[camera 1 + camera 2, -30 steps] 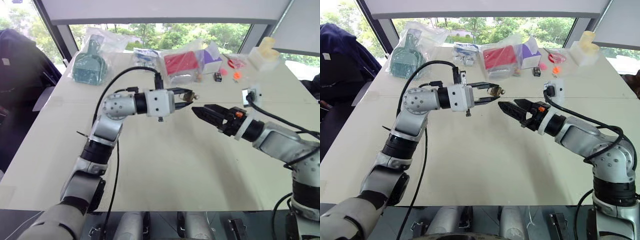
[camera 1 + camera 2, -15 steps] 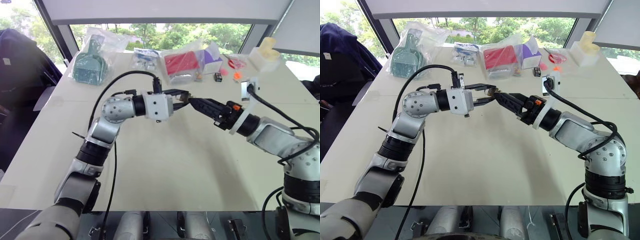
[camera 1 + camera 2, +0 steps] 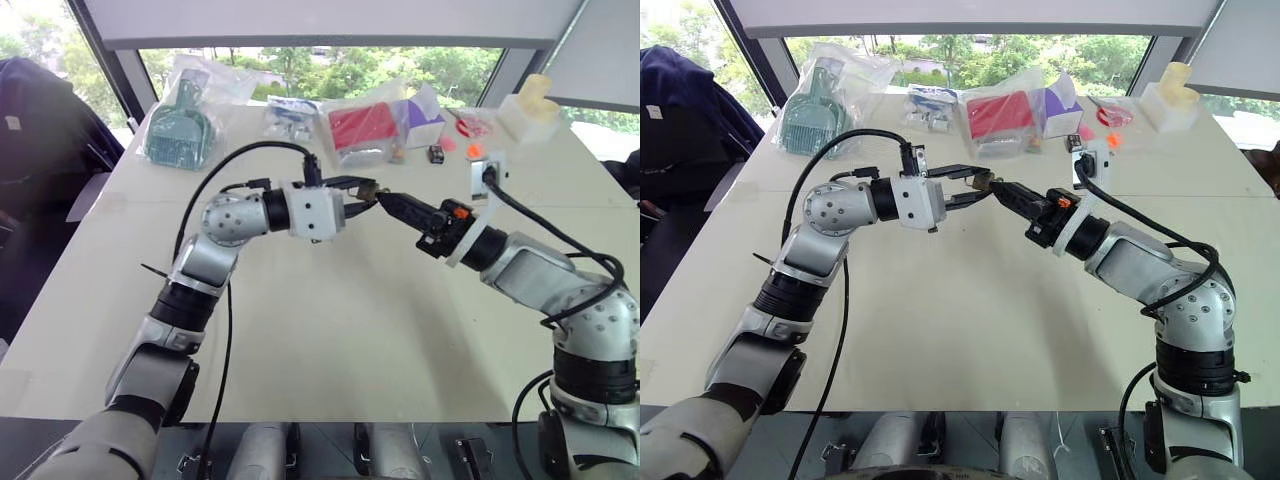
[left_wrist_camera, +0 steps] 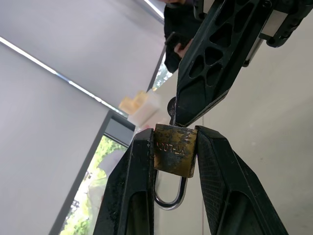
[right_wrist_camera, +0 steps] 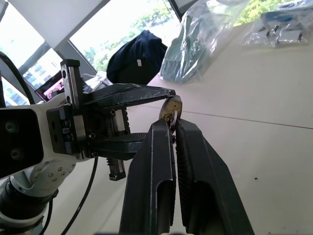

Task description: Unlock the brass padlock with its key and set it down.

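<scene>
Brass shows between the black fingertips of the left gripper (image 3: 368, 193), which is clamped on the brass padlock (image 4: 175, 150) and holds it in the air above the pale table (image 3: 330, 330), near the table's middle. In the left wrist view the padlock's dull yellow body sits squeezed between the two fingers (image 4: 132, 196), with its silvery shackle (image 4: 170, 196) hanging down in the gap toward the wrist. The left arm reaches in from the left, its gripper pointing across to the right.

Meeting it from the right, the right gripper (image 3: 383, 199) has its fingers drawn together to a narrow slit, their tips touching the end of the padlock's body opposite the shackle. In the right wrist view a small metal piece, apparently the key (image 5: 169, 115), is pinched at those tips against the padlock; its shape is too small to tell clearly.

Along the far edge of the table, well apart from the grippers, lie a green item in a clear bag (image 3: 180, 130), a red item in a bag (image 3: 362, 127), a purple box (image 3: 422, 112), a small black block (image 3: 436, 154) and, furthest right, a pale yellow block (image 3: 528, 108).
</scene>
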`<action>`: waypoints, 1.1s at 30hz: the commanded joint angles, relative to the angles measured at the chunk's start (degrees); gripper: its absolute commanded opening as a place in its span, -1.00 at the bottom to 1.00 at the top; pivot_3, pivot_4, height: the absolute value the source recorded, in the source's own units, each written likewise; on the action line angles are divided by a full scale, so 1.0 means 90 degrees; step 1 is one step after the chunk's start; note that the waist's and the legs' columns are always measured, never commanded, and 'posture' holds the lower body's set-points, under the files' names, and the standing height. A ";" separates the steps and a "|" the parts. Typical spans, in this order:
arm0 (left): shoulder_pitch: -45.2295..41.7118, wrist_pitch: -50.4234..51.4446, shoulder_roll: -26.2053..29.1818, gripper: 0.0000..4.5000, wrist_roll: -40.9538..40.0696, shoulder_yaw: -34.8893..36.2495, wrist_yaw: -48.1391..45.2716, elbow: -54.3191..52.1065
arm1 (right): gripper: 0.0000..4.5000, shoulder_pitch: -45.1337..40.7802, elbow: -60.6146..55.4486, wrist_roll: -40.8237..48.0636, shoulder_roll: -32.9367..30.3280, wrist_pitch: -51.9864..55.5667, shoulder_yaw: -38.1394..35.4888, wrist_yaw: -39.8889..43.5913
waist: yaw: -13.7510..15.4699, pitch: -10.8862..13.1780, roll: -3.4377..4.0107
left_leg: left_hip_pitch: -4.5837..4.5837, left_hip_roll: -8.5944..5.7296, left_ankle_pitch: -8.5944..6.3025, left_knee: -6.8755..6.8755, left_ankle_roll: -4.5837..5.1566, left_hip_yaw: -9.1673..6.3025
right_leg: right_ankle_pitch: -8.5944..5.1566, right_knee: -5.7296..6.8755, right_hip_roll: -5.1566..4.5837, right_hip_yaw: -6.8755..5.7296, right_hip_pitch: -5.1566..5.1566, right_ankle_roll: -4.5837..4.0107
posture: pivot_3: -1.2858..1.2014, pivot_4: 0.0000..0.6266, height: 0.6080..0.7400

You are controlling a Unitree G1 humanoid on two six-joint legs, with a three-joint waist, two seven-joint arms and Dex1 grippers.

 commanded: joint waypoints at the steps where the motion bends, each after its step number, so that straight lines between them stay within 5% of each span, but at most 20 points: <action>1: -0.0118 -0.0311 -0.0028 -0.71 -0.0015 -0.0041 0.0186 -0.0244 | -0.96 -0.0036 -0.0029 0.0231 0.0195 -0.0246 -0.0174 -0.0373 | 0.0004 0.0000 0.0000 | 0.0000 0.0000 0.0000 0.0000 0.0000 0.0000 | 0.0000 0.0000 0.0000 0.0000 0.0000 0.0000 | 0.03 -0.52 1.00; 18: -0.0195 -0.1734 0.0121 -0.71 0.1116 -0.0068 0.1628 -0.0191 | -0.96 -0.0078 0.0246 0.2208 0.1542 -0.1592 -0.0104 -0.3461 | -0.0008 -0.0001 0.0002 | 0.0001 0.0000 0.0001 -0.0002 -0.0002 0.0004 | 0.0001 0.0000 0.0000 0.0001 0.0000 0.0001 | 0.03 -0.52 1.00; 26: -0.0229 -0.1463 0.0128 -0.71 0.0957 -0.0163 0.1399 0.0056 | -0.96 0.0093 -0.0170 0.1679 0.1270 -0.1644 0.0110 -0.3119 | -0.0004 0.0000 0.0002 | 0.0002 0.0001 0.0001 -0.0006 -0.0002 0.0005 | 0.0000 0.0001 0.0001 0.0000 -0.0001 0.0001 | 0.03 -0.52 1.00; 29: -0.0251 -0.1410 0.0214 -0.71 0.0869 -0.0184 0.1271 0.0193 | -0.56 0.0187 -0.0359 0.1171 0.0821 -0.1486 0.0090 -0.2418 | -0.0001 0.0000 0.0002 | 0.0001 0.0001 0.0001 -0.0005 -0.0002 0.0007 | 0.0000 -0.0001 0.0000 0.0001 0.0000 0.0001 | 0.03 -0.52 1.00; 33: -0.0355 -0.1437 0.0298 -0.71 0.0849 -0.0215 0.1230 0.0400 | 0.34 0.0269 -0.0469 0.0875 0.0189 -0.1175 0.0107 -0.1654 | -0.0007 0.0000 0.0002 | 0.0002 0.0002 0.0001 -0.0005 -0.0002 0.0007 | 0.0000 -0.0002 0.0001 0.0002 -0.0001 0.0001 | 0.03 -0.52 1.00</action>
